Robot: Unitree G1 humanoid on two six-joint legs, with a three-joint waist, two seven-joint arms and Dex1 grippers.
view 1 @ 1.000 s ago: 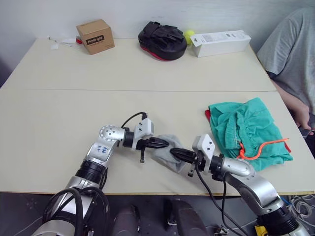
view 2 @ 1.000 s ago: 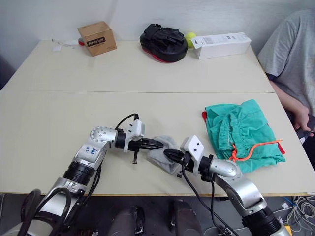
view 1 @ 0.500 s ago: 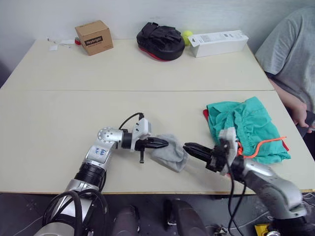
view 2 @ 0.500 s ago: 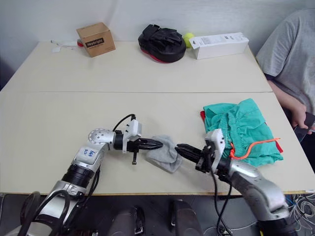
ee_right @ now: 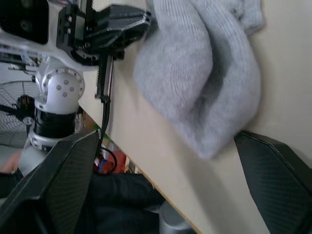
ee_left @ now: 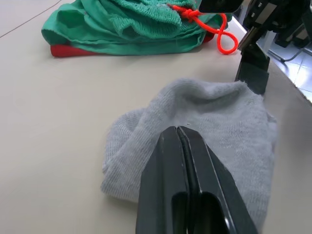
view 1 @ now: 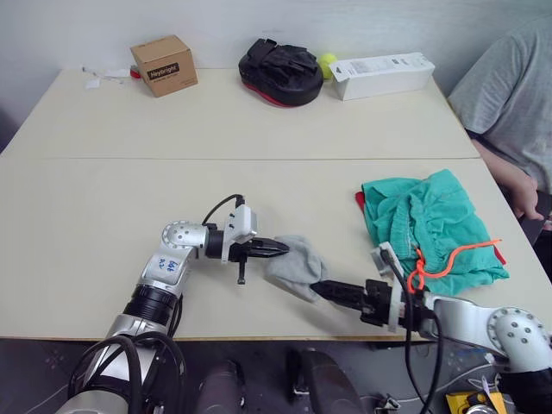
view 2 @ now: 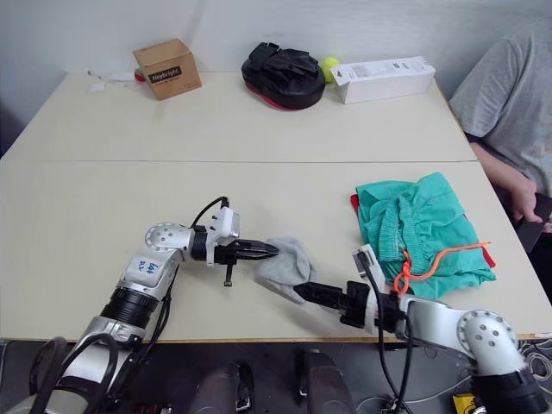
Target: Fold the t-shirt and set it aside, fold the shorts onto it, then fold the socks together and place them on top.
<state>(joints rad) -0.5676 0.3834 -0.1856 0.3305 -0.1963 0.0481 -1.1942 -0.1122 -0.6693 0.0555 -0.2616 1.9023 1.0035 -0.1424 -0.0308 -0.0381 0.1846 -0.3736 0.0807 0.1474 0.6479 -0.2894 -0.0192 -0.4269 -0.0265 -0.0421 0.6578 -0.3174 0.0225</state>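
L gripper (view 1: pixel 283 248) clenched, tips pressed on the far-left part of the socks (view 1: pixel 296 267), a grey bunched pile near the table's (view 1: pixel 103 216) front edge. In the L wrist view its 2 fingers (ee_left: pixel 187 161) meet w/ no gap, over the knit; can't tell if any cloth is pinched. R gripper (view 1: pixel 317 289) released, fingers spread wide in the R wrist view, tip just beside the socks' near-right edge. Shorts (view 1: pixel 427 228) lie crumpled to the right, on the t-shirt (view 1: pixel 360 200), orange drawstring (view 1: pixel 448 260) loose on top.
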